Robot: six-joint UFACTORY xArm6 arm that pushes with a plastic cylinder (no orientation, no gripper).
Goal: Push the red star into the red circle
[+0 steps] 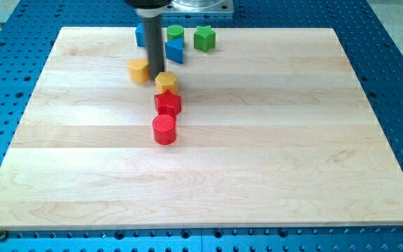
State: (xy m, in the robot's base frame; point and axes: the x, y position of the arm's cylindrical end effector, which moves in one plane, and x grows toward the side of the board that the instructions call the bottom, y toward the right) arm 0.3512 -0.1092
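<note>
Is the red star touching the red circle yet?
Cannot tell for sure: the red star sits directly above the red circle, edges meeting or nearly so.

Bright, even light from overhead — soft short shadows under the blocks, edges perhaps slightly blurred.

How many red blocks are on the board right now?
2. The red star sits near the board's middle, just below a yellow block. The red circle lies directly below the star, close or touching. My tip hides no further red as far as I see.
</note>
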